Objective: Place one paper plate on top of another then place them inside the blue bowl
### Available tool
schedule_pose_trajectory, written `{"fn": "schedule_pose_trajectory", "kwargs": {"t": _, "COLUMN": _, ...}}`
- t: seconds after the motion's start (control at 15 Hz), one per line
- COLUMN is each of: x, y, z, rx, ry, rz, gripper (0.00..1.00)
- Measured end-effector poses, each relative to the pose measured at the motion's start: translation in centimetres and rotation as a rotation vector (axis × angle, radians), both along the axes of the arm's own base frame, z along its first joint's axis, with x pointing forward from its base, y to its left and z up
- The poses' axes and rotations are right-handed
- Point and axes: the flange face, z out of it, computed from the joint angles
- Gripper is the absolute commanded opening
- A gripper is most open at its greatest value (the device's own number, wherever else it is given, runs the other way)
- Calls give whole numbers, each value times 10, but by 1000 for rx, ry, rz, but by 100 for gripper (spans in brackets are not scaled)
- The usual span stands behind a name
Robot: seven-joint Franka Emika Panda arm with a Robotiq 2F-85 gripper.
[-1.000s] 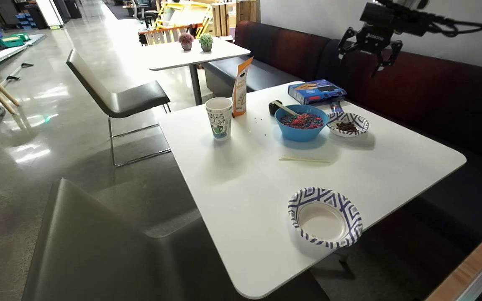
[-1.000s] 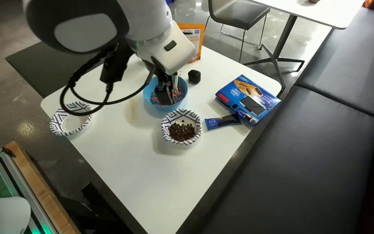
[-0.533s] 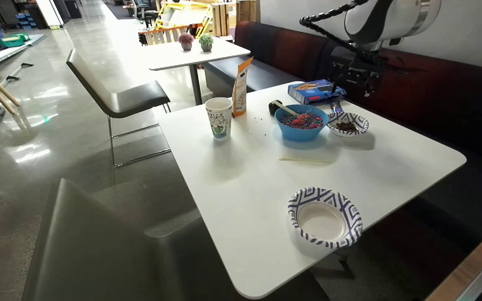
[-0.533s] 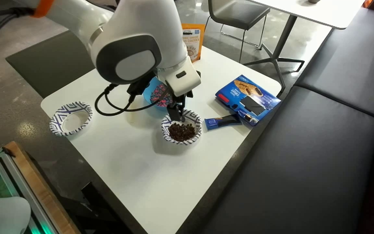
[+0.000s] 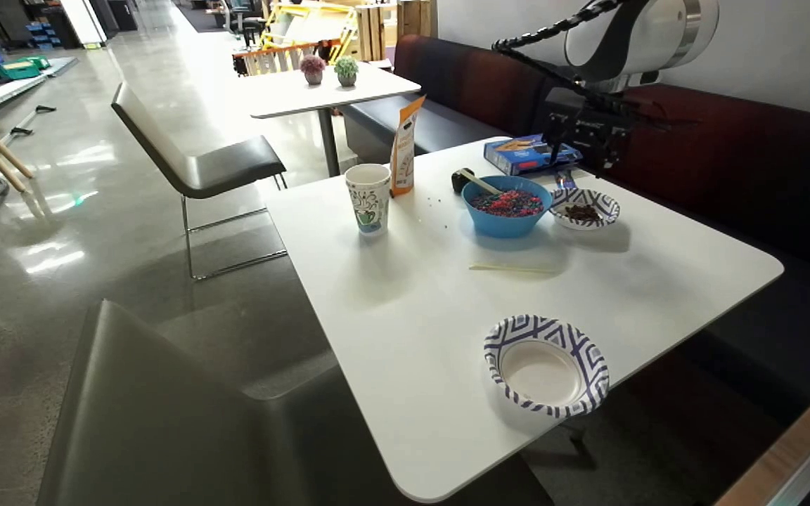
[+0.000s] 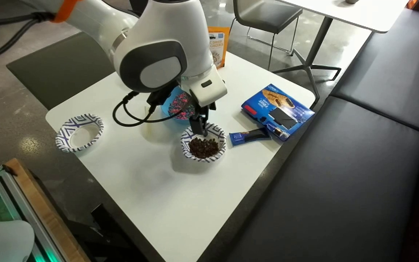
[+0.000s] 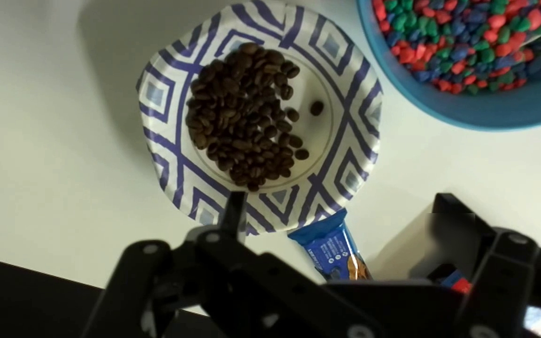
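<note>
Currently, the paper plate (image 7: 315,134) of brown beans (image 7: 244,117) lies top centre in the wrist view, beside the blue bowl (image 7: 486,107) at upper right. Lower down, the gripper (image 7: 342,198) stands unclenched, fingers (image 7: 235,211) apart. Another paper plate (image 6: 84,136) sits mid-left in an exterior view.

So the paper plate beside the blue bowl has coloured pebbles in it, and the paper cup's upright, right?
Not quite: the wrist view shows brown beans in the paper plate beside the blue bowl. The paper cup is upright.
</note>
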Motion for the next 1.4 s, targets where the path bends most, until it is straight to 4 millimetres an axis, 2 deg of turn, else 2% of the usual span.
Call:
{"fn": "schedule_pose_trajectory", "kwargs": {"t": 0.33, "x": 1, "y": -1, "z": -2, "rx": 6, "ry": 4, "rz": -3, "gripper": 100}}
{"fn": "schedule_pose_trajectory", "kwargs": {"t": 0.6, "x": 7, "y": -3, "z": -16, "rx": 27, "ry": 49, "rz": -8, "gripper": 100}}
{"fn": "schedule_pose_trajectory", "kwargs": {"t": 0.93, "x": 25, "y": -8, "z": -34, "rx": 28, "ry": 76, "rz": -15, "gripper": 98}}
{"fn": "schedule_pose_trajectory", "kwargs": {"t": 1.13, "x": 36, "y": -10, "z": -46, "rx": 37, "ry": 115, "rz": -20, "gripper": 82}}
{"fn": "schedule_pose_trajectory", "kwargs": {"t": 1.2, "x": 39, "y": -10, "z": -50, "rx": 39, "ry": 127, "rz": -21, "gripper": 72}}
{"fn": "schedule_pose_trajectory", "kwargs": {"t": 1.33, "x": 46, "y": -11, "z": -59, "rx": 41, "ry": 152, "rz": -21, "gripper": 63}}
{"fn": "schedule_pose_trajectory", "kwargs": {"t": 1.4, "x": 49, "y": -12, "z": -63, "rx": 41, "ry": 160, "rz": -20, "gripper": 52}}
